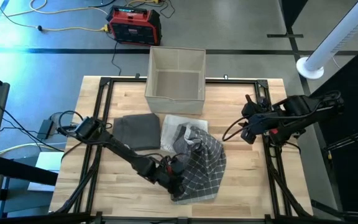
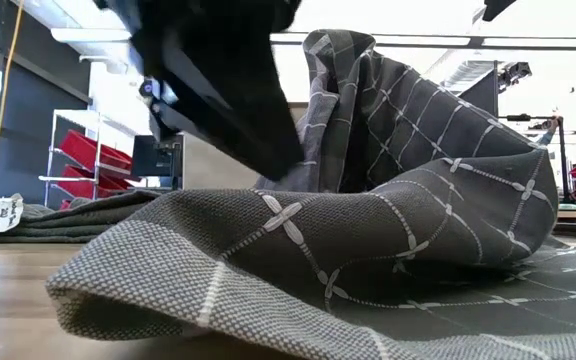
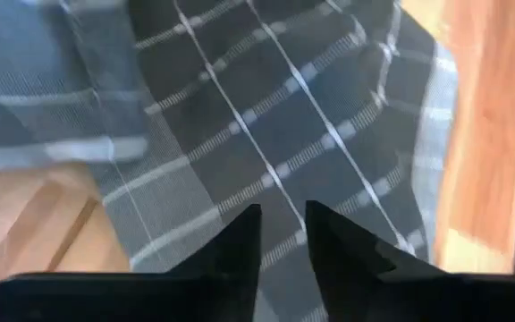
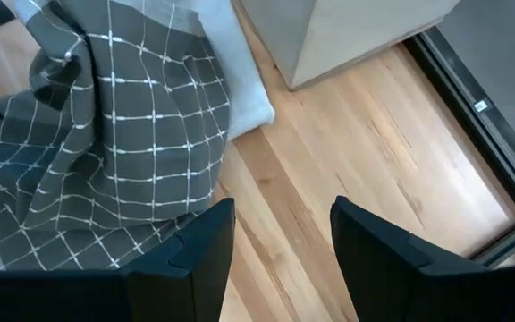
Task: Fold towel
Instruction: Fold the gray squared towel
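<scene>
Near the table's six o'clock edge, the left gripper (image 1: pixel 178 184) sits low over the checked towel (image 1: pixel 201 163), its fingers a little apart with no cloth between them. The towel lies bunched, so the folding is barely begun. At nine o'clock of it lies a folded dark towel (image 1: pixel 137 130), already done. At three o'clock, the right gripper (image 4: pixel 280 237) waits open. Farther off at twelve o'clock stands a bin (image 1: pixel 176 79). No writing can be read.

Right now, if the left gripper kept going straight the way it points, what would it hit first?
Most likely the checked towel. The left gripper points into its dark cloth, fingers slightly parted, nothing else between. How near it is cannot be judged.
</scene>
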Controlling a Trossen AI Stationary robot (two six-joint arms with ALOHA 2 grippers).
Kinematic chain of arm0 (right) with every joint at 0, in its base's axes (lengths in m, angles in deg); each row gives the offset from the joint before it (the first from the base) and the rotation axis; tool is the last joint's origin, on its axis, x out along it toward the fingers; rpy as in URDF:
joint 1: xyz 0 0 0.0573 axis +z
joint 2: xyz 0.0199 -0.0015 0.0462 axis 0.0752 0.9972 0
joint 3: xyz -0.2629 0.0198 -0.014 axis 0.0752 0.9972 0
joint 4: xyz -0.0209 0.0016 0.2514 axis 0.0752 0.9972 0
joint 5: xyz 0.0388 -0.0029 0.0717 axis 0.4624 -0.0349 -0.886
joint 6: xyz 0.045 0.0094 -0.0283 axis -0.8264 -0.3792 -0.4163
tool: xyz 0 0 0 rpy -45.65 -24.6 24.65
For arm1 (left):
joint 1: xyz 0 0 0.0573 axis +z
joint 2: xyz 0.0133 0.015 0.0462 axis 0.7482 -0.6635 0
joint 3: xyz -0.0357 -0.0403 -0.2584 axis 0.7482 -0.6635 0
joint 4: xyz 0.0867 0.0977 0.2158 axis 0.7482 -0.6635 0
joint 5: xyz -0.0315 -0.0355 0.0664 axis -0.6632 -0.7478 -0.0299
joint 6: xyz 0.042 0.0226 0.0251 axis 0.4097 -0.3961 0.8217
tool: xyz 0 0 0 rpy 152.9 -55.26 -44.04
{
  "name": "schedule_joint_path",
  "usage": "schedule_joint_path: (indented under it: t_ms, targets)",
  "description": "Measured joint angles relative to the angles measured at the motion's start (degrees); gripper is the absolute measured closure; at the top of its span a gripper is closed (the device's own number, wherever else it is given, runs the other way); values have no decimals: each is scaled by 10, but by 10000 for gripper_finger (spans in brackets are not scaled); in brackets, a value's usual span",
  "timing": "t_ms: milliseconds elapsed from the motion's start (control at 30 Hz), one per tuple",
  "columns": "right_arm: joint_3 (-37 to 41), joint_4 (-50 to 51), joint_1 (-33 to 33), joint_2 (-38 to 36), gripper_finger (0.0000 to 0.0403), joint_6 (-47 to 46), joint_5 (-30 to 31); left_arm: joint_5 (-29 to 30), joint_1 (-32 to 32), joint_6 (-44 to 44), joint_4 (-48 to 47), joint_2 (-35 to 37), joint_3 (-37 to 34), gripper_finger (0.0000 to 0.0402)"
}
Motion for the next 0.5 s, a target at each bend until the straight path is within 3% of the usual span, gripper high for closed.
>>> schedule_joint_path:
  t_ms: [133,300,500]
  targets:
    - [0,0,10,0,231,-8,35,5,13,-23,3,-11,13,269]
    - [0,1,12,0,231,-15,52,41,28,-124,-2,-11,15,249]
    - [0,1,12,0,231,-15,59,136,25,-93,-34,-11,15,247]
